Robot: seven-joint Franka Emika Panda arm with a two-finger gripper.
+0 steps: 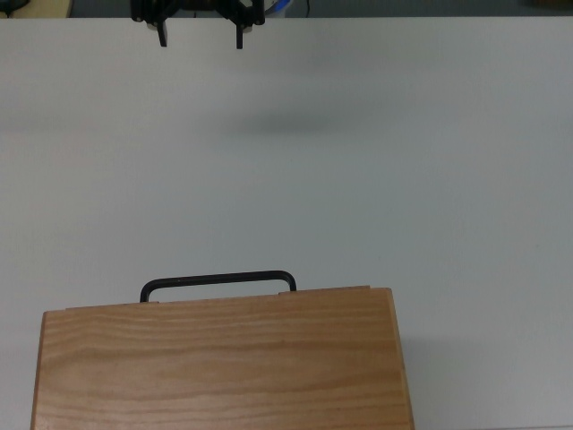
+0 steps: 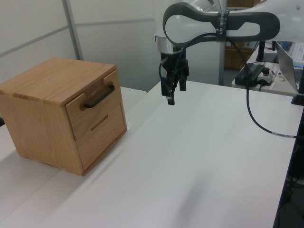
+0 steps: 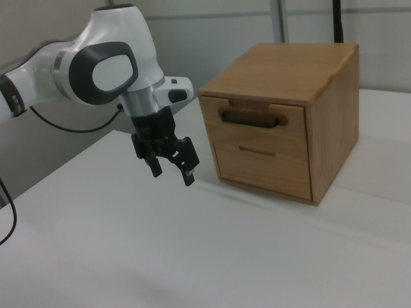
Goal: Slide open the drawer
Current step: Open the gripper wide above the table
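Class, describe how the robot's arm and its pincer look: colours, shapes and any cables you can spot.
The arm is made of rounded, glossy white shells with dark grey bands and oval panels at the joints. A silver metal collar joins it to the pincer, which is black with two short, straight fingers. A thin black cable hangs in a loop from the arm in the left view.

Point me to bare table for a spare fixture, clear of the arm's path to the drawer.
Free: the white table on the left view's right, past the open gripper, and the near strip at that view's bottom. Keep clear the lane between the gripper and the drawer with its black handle. The cabinet fills its corner.
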